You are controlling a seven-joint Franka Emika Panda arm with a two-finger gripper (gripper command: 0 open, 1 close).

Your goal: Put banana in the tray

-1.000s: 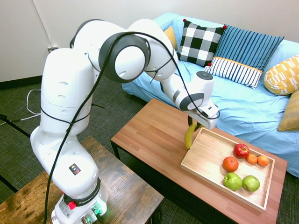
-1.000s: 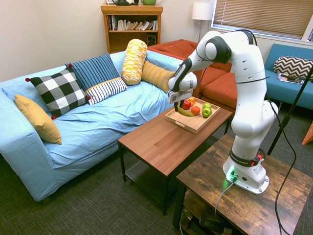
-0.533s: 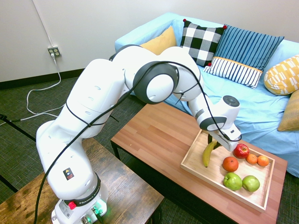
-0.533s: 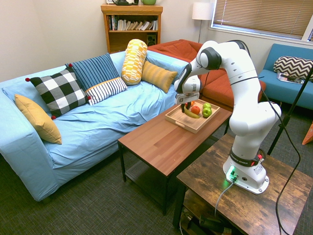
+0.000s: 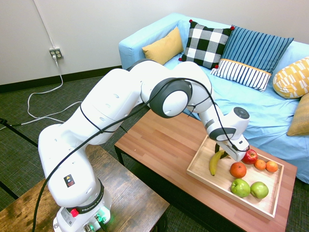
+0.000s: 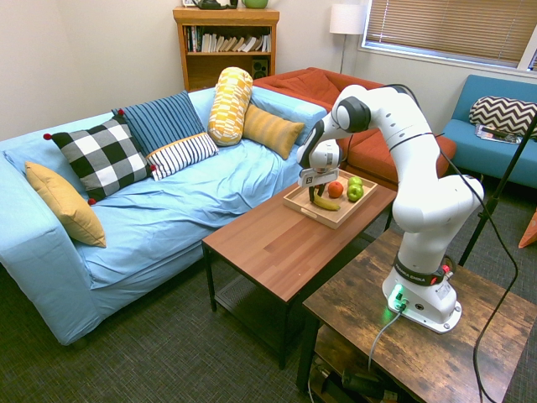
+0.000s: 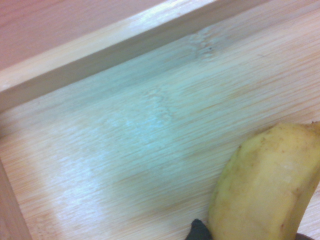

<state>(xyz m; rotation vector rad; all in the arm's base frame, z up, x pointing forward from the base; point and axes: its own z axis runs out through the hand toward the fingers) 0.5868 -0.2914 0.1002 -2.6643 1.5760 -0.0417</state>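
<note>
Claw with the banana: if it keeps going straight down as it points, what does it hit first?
Probably the tray's bare wooden floor: the claw points down with the banana hanging below it, so the banana's tip would likely touch first.

Opposite exteriors; wrist close above tray [image 7: 100, 45]

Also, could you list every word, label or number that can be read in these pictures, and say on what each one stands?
"FRANKA": partly readable on the black ring at the arm's base; the letters after it are too small.
Sticker on the arm's lower body: a symbol only, no readable text.
White label on the hand: dark marks, too small to read.
Book spines on the shelf: too small to read.
Banana and tray in the wrist view: no print.
</note>
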